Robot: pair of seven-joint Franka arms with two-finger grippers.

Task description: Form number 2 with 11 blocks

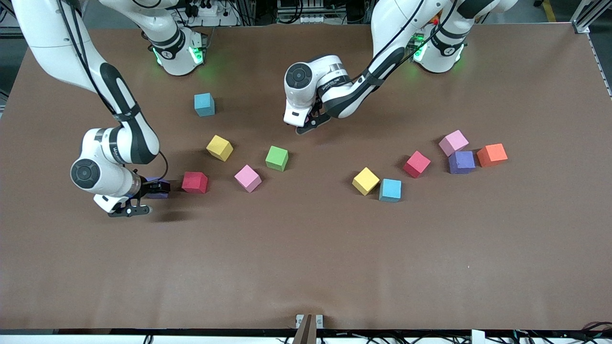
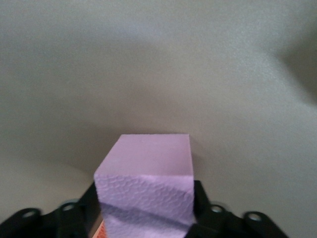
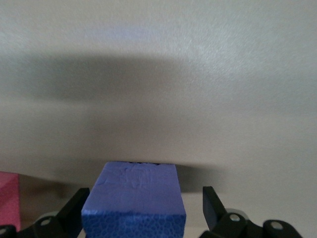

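My left gripper (image 1: 311, 125) (image 2: 143, 201) is down at the table, closing on a lilac block (image 2: 148, 173) that the hand hides in the front view. My right gripper (image 1: 142, 197) (image 3: 146, 203) stands open around a purple block (image 1: 158, 188) (image 3: 136, 198), with a gap beside one finger (image 3: 212, 201). Loose blocks lie scattered: red (image 1: 194, 182), pink (image 1: 247, 177), green (image 1: 277, 158), yellow (image 1: 219, 147) and blue (image 1: 204, 104) between the grippers. No number 2 is in view.
Toward the left arm's end lie more blocks: yellow (image 1: 366, 180), blue (image 1: 390, 190), red (image 1: 416, 164), pink (image 1: 453, 142), purple (image 1: 461, 162), orange (image 1: 491, 155). The brown table (image 1: 306, 267) is bare nearer the front camera.
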